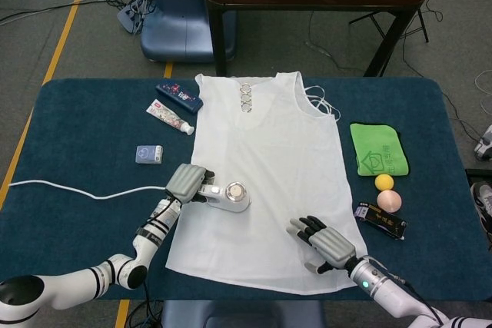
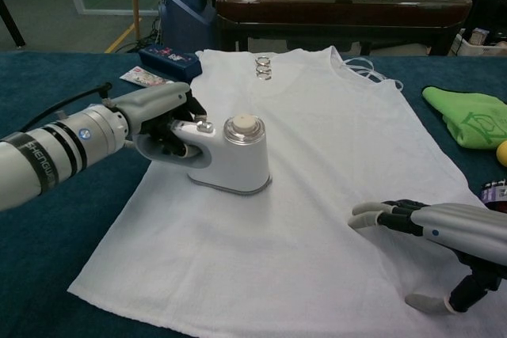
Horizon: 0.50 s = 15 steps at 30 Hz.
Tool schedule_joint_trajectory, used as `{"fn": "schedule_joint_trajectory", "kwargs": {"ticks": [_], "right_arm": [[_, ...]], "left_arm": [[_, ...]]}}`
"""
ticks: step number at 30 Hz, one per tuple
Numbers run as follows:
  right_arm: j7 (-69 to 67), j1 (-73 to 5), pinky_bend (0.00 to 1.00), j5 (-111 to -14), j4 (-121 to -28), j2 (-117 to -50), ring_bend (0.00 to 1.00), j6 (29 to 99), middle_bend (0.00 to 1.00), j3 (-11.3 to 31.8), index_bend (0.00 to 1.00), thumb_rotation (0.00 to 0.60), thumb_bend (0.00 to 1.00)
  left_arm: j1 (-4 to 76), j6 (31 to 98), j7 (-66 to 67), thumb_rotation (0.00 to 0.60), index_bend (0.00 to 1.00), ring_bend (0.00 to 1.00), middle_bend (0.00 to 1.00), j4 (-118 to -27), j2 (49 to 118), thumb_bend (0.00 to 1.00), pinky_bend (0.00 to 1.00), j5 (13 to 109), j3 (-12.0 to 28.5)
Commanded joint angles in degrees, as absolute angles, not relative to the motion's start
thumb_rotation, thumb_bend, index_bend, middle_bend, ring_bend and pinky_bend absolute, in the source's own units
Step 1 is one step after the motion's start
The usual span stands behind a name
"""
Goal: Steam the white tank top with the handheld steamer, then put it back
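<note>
The white tank top [image 1: 265, 159] [image 2: 309, 148] lies flat on the blue table, neck toward the far edge. My left hand [image 1: 187, 181] [image 2: 154, 120] grips the handle of the white handheld steamer [image 1: 231, 196] [image 2: 234, 156], which stands on the lower left part of the top. Its white cord [image 1: 69, 188] trails off to the left. My right hand [image 1: 327, 243] [image 2: 436, 231] rests open on the lower right part of the fabric, fingers spread and pointing left.
Left of the top lie a dark blue box [image 1: 179, 97], a tube [image 1: 170, 118] and a small blue-grey pack [image 1: 149, 154]. On the right are a green cloth [image 1: 378, 148], a yellow ball [image 1: 384, 182], a pink ball [image 1: 390, 201] and a dark packet [image 1: 380, 220].
</note>
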<state>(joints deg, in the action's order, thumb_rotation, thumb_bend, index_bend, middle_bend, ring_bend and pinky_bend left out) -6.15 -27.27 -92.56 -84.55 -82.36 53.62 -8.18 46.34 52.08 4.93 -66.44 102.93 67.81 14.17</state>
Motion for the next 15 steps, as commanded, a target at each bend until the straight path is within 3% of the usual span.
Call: {"fn": "schedule_joint_trajectory", "kwargs": {"ticks": [1, 5, 15], "right_arm": [[-6.08, -27.31, 0.0, -92.51, -84.61, -82.37, 0.0, 53.65, 0.02, -8.2, 0.0, 0.6, 0.26], [-6.09, -27.47, 0.0, -92.36, -84.53, -82.47, 0.0, 53.54, 0.02, -8.18, 0.0, 0.6, 0.26], [-6.63, -27.79, 0.0, -92.48, -84.32, -82.75, 0.0, 53.29, 0.02, -8.58, 0.0, 0.6, 0.26]], "left_arm": [[47.33, 51.4, 4.17, 0.6, 0.89, 0.67, 0.82, -63.19, 104.34, 0.23, 0.72, 66.78, 15.41], [47.49, 51.16, 3.39, 0.6, 0.89, 0.67, 0.82, -61.13, 104.78, 0.23, 0.72, 66.51, 15.65], [45.3, 52.91, 2.59, 0.6, 0.89, 0.67, 0.82, -64.81, 102.65, 0.23, 0.72, 70.26, 11.96]]}}
